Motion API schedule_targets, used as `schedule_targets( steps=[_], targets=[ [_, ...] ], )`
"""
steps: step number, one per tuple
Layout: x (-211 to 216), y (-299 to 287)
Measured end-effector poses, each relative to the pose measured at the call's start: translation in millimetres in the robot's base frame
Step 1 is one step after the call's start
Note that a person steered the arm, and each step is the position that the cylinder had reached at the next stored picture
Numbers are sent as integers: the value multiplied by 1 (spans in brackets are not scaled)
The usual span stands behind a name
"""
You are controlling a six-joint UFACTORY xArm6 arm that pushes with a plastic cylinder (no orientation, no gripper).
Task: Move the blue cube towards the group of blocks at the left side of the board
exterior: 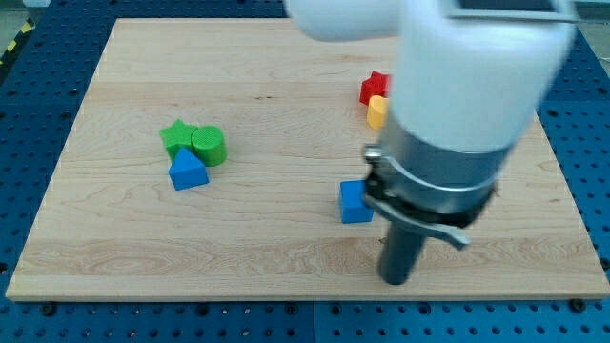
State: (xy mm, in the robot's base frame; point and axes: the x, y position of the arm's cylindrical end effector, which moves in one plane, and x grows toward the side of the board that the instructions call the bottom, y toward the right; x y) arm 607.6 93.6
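The blue cube point(355, 202) sits on the wooden board point(114, 248) a little right of the middle. My tip point(395, 281) rests on the board below and just right of the cube, a short gap away from it. At the view's left a group stands close together: a green star point(176, 136), a green cylinder point(208, 145) touching it on the right, and a blue triangular block point(188, 171) just below them.
A red star-like block point(375, 87) and a yellow block point(378, 111) sit at the upper right, partly hidden by the arm's white body point(467, 86). The board's bottom edge is near my tip.
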Motion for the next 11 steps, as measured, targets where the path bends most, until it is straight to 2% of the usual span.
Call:
schedule_targets(
  steps=[1,2,3,6,7,9,10,11],
  targets=[
    [-52,30],
    [-75,2],
    [-75,-47],
    [-64,-79],
    [-68,-103],
    [-72,-109],
    [-89,-118],
    [-57,-119]
  ],
)
